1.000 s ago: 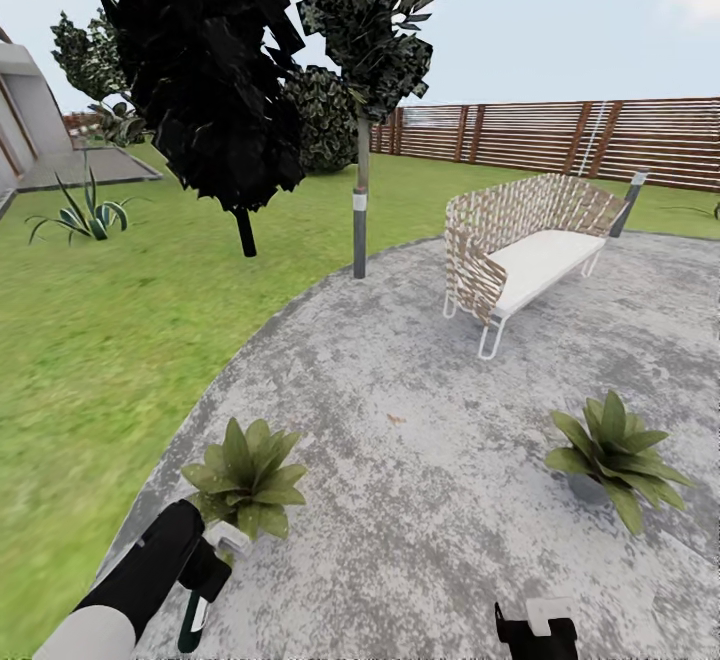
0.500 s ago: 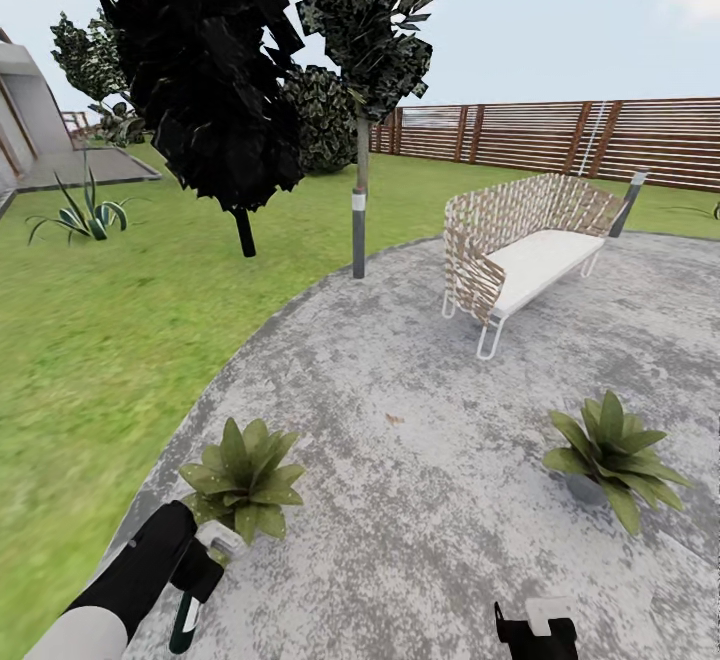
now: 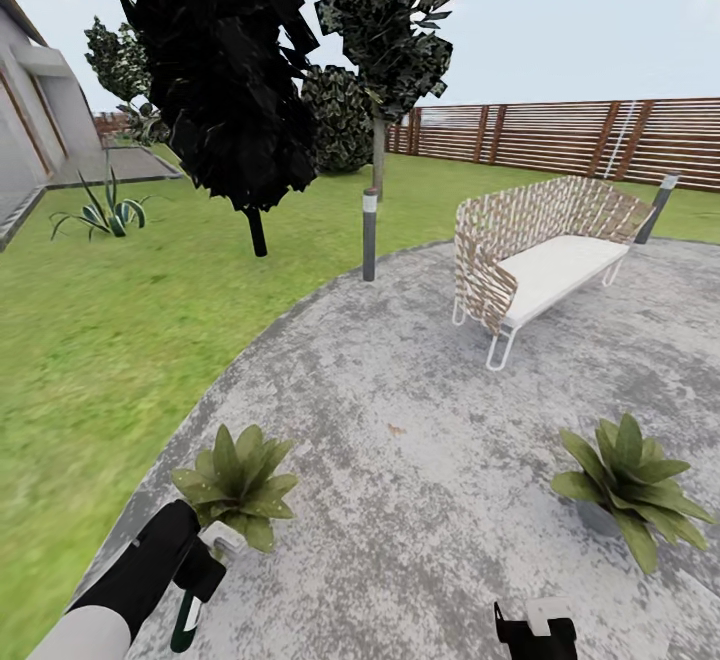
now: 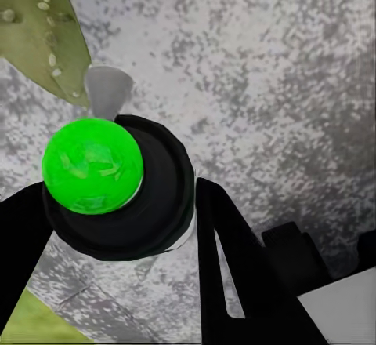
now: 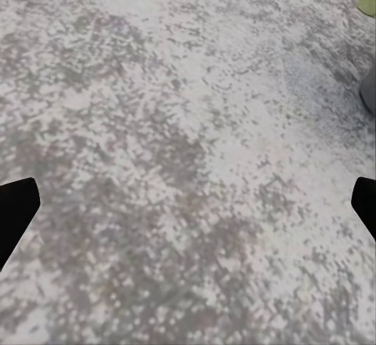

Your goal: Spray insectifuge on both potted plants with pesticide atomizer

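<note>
My left gripper point(image 3: 203, 568) is shut on the pesticide atomizer point(image 3: 186, 620), whose slim dark green part hangs below the hand. In the left wrist view the atomizer point(image 4: 117, 184) shows a bright green ball in a black collar, between the black fingers point(image 4: 231, 270). A wet leaf point(image 4: 47, 35) lies just beyond it. One potted plant point(image 3: 238, 485) stands right by that gripper at the paving's edge. The other potted plant point(image 3: 630, 485) is at the right. My right gripper point(image 3: 535, 628) is low and open over bare paving point(image 5: 188, 204), holding nothing.
A wicker bench point(image 3: 540, 250) with a white seat stands on the round grey paving point(image 3: 420, 390). Behind it are a short post point(image 3: 369, 235), dark trees point(image 3: 240, 90) and the slat fence point(image 3: 560, 135). Lawn point(image 3: 90, 340) lies to the left, with a spiky agave point(image 3: 105, 215) and a building.
The whole head picture has shifted to the right and slightly down, so the camera has moved. Both grippers keep their places in the picture, with the atomizer still held.
</note>
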